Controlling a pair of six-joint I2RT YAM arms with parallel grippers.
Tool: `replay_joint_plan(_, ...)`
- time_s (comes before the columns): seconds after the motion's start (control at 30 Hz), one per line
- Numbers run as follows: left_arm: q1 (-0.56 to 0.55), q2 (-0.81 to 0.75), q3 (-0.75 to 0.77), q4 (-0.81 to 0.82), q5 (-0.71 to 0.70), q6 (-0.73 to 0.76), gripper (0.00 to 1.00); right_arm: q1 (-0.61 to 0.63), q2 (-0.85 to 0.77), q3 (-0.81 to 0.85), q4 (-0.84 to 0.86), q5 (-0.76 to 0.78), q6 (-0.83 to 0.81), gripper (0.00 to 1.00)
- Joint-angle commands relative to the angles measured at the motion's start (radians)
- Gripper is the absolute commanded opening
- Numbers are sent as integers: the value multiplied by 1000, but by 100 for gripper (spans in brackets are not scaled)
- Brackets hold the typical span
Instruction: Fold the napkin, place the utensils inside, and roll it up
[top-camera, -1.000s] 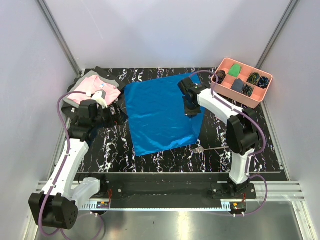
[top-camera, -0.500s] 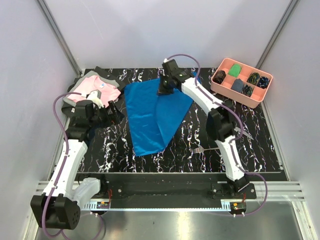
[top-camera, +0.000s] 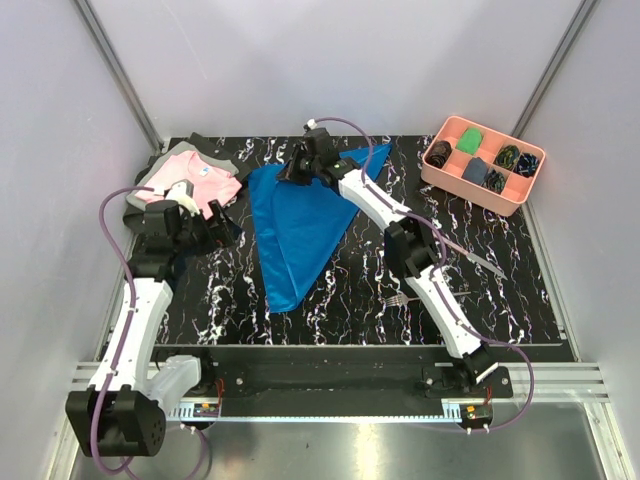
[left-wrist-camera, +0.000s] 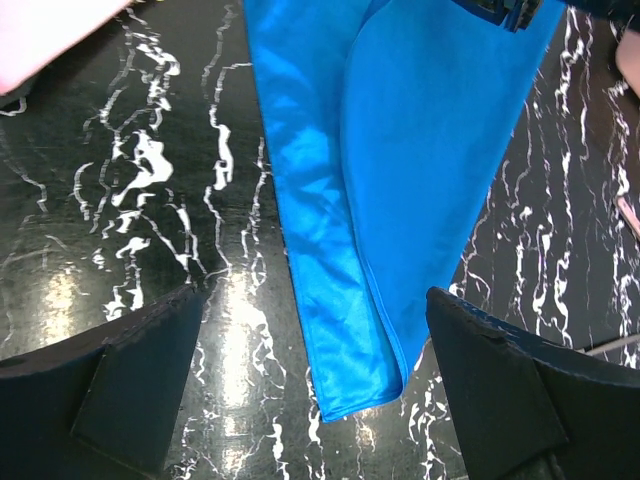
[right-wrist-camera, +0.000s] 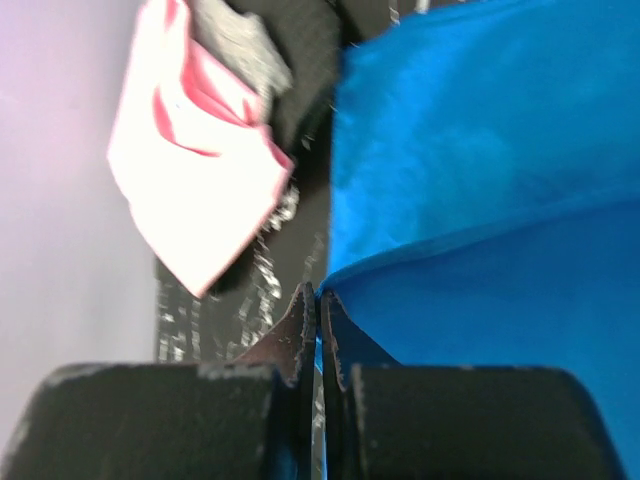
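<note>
Right end effector (top-camera: 297, 171) clenched on shiny royal-blue satin napkin (top-camera: 300, 225) corner | left end effector (top-camera: 216, 229) released | you risk satin slipping, fold skewing

Both arms are white tubular links joined by chunky black joints: the left arm (top-camera: 135, 320) at the lower left of the frame, the right arm (top-camera: 445, 310) right of centre. A purple cable (top-camera: 108, 215) loops along each. The left gripper (left-wrist-camera: 312, 300) has broad matte black fingers (left-wrist-camera: 130, 390); the right gripper (right-wrist-camera: 316, 295) is black too, its edges pale and scuffed.
</note>
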Motion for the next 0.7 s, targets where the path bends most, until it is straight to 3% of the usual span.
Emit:
replay_joint_plan(0.0, 26, 7, -8, 30, 4, 7, 96, 20, 16, 9, 304, -53, 125, 0)
replay_joint_plan(0.13, 34, 13, -11, 33, 10, 6, 96, 32, 93, 101, 366, -15, 153, 0)
replay_joint_plan(0.67, 50, 24, -15, 33, 23, 3, 96, 32, 234, 148, 555, 109, 224, 0)
